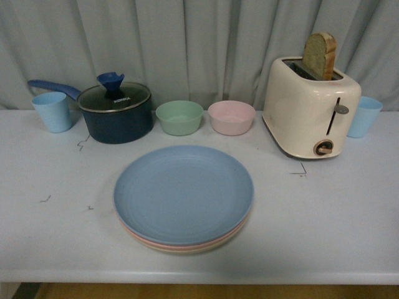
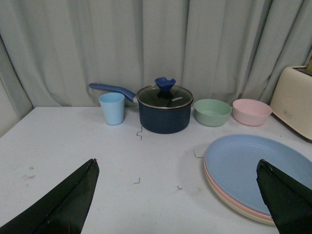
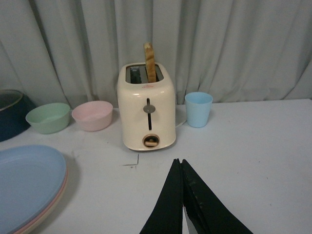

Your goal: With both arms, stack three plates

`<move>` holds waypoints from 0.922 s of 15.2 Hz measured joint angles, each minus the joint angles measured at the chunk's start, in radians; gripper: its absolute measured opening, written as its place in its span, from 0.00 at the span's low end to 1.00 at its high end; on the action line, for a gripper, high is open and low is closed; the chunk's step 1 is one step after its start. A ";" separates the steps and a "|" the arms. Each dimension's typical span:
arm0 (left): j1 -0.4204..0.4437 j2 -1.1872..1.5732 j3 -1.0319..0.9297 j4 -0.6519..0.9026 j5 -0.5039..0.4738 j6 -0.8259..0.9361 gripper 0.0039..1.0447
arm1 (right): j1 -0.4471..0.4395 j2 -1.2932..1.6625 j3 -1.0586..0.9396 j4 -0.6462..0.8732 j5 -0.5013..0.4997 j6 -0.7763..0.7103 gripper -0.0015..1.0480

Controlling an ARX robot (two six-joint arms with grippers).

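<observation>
The three plates sit in one stack near the front middle of the white table: the light blue plate on top, the pink plate showing as a thin rim under it, and the cream plate at the bottom. Neither arm appears in the front view.

In the left wrist view, the left gripper hangs above the table with its two black fingers spread wide apart and nothing between them. The stack lies beside one finger, apart from it, with no contact. In the right wrist view, the right gripper has its fingers pressed together at the tips, holding nothing. The stack is well off to its side, at the edge of that view, and the toaster stands beyond the fingertips.

Along the curtain stand a light blue cup, a dark blue saucepan with a glass lid on it, a green bowl and a pink bowl; both bowls look empty. The saucepan's contents cannot be made out through the lid. The cream toaster holds one slice of bread standing upright in a slot, and a second light blue cup stands just beyond it.
</observation>
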 joint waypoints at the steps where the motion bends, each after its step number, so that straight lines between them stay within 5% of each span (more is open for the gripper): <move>1: 0.000 0.000 0.000 0.000 0.000 0.000 0.94 | 0.000 -0.042 -0.004 -0.031 0.000 0.000 0.02; 14: 0.000 0.000 0.000 0.000 0.000 0.000 0.94 | 0.000 -0.571 -0.033 -0.512 0.000 0.000 0.02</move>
